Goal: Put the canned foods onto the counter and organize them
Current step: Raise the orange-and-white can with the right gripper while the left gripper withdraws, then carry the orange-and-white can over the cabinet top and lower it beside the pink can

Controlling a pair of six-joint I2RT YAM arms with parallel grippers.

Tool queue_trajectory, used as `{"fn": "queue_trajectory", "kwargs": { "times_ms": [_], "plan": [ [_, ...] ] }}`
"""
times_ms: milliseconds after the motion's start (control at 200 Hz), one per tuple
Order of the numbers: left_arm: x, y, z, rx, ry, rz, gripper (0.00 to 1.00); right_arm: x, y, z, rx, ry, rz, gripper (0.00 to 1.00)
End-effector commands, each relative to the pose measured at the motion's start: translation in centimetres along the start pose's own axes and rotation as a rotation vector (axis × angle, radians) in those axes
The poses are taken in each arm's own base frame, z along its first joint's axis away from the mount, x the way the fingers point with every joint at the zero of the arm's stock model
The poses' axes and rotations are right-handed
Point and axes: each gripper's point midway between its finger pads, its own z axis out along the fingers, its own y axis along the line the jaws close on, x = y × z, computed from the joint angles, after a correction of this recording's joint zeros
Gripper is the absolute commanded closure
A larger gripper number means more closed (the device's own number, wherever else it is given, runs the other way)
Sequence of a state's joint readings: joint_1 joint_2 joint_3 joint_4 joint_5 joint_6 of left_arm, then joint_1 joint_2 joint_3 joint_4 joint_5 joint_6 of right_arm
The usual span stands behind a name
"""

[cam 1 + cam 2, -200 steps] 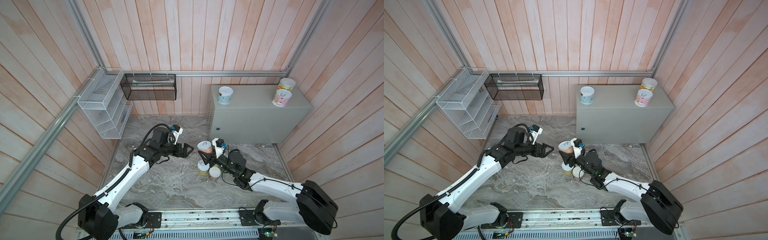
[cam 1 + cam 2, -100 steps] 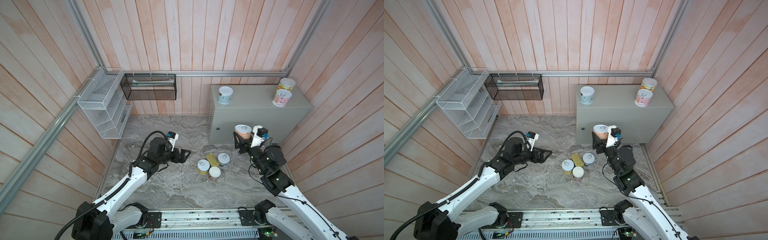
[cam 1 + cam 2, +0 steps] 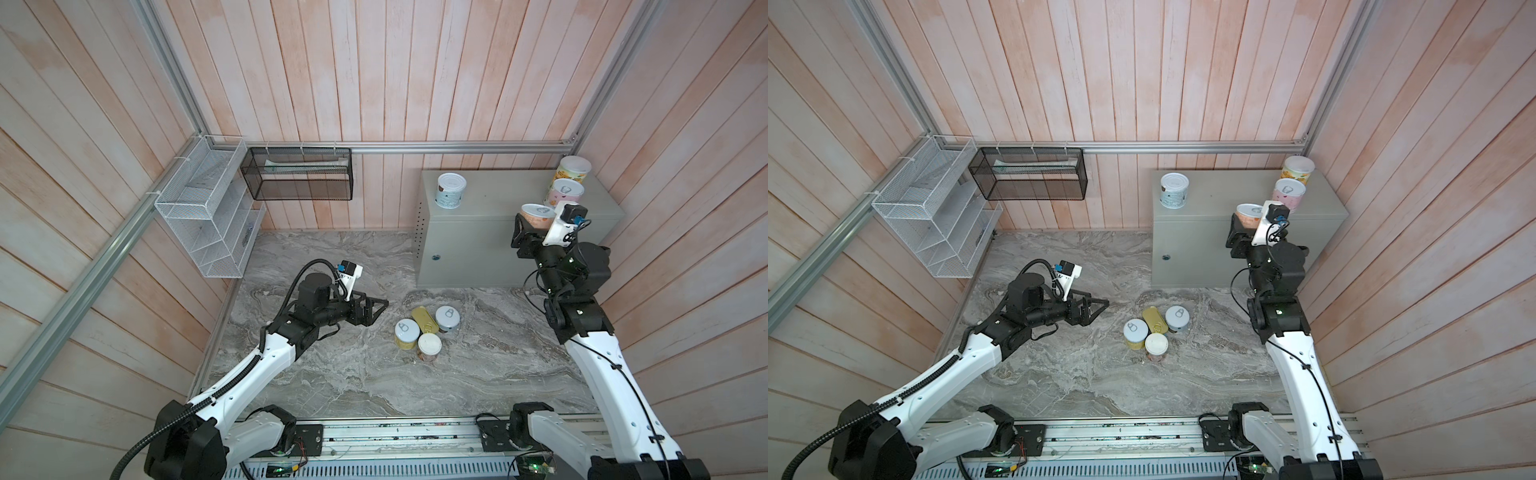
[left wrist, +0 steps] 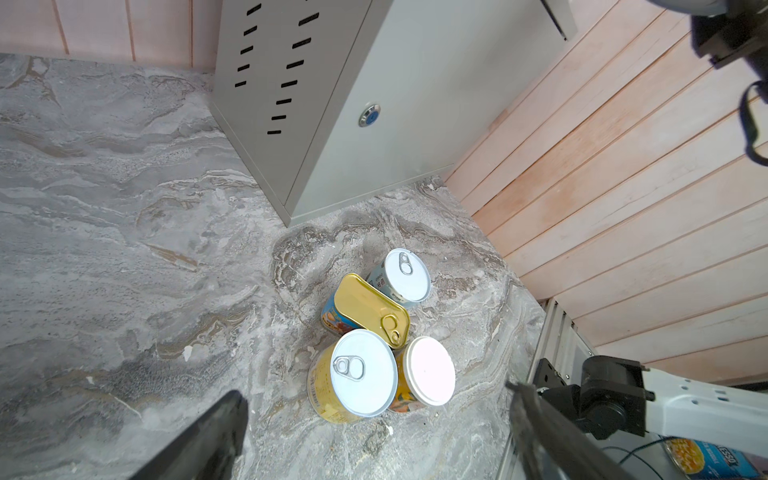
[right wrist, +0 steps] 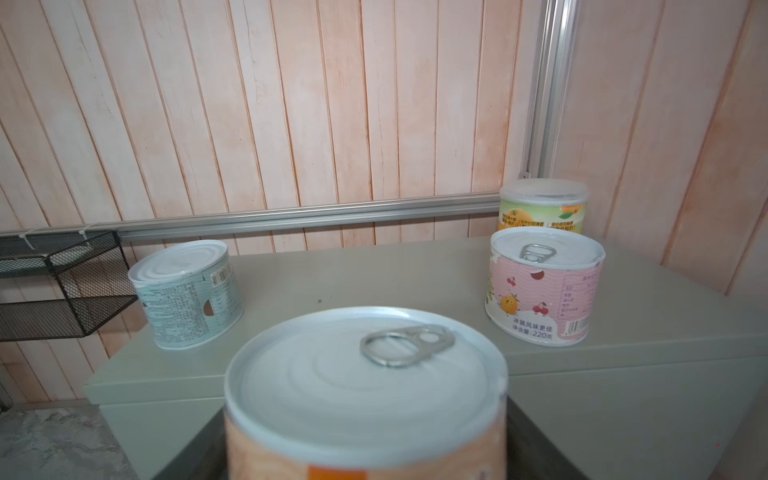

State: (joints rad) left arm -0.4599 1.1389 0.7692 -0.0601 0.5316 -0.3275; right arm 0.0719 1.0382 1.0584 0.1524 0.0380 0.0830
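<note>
My right gripper (image 3: 534, 227) is shut on a peach-labelled round can (image 3: 536, 215) with a silvery pull-tab top (image 5: 365, 386). It holds the can upright at the front right edge of the grey-green counter (image 3: 498, 195). On the counter stand a teal can (image 5: 187, 295), a pink can (image 5: 544, 286) and a yellow-green can (image 5: 542, 205). My left gripper (image 3: 376, 307) is open and empty, low over the slab, left of the floor cans. Those are a yellow can (image 4: 361, 374), a white-lidded can (image 4: 430, 370), a gold-topped rectangular tin (image 4: 370, 309) and a blue-grey can (image 4: 407, 274).
A white wire basket (image 3: 208, 216) and a black mesh basket (image 3: 299, 174) hang on the back left walls. The grey marbled slab (image 3: 332, 374) forms the floor, boxed in by wooden walls. The arms' base rail (image 3: 395, 436) runs along the front.
My right arm has lifted the peach can from the floor group up and right to the counter's front edge. My left gripper has barely moved and stays open.
</note>
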Motion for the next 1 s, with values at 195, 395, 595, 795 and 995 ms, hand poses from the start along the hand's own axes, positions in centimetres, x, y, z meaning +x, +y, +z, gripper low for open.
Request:
{"fn": "queue_trajectory", "kwargs": {
  "times_ms": [195, 395, 595, 795, 995],
  "plan": [
    [0.6, 1.0, 1.0, 0.003, -0.021, 0.021, 0.00, -5.8, -0.4, 2.2, 0.012, -0.147, -0.016, 0.33],
    [1.7, 2.0, 2.0, -0.001, -0.022, 0.007, 0.00, -5.7, -1.8, 4.1, 0.063, -0.129, -0.011, 0.33],
    [2.1, 2.1, 2.2, 0.015, -0.034, 0.012, 0.00, -4.7, -2.9, 5.5, 0.089, -0.119, -0.033, 0.33],
    [2.3, 2.7, 1.8, -0.018, -0.080, 0.041, 0.00, -4.2, -4.1, 6.5, 0.103, -0.100, -0.019, 0.33],
    [2.6, 2.9, 1.4, -0.015, -0.144, 0.036, 0.00, -3.9, -4.5, 7.7, 0.109, -0.090, -0.029, 0.33]
  ]
}}
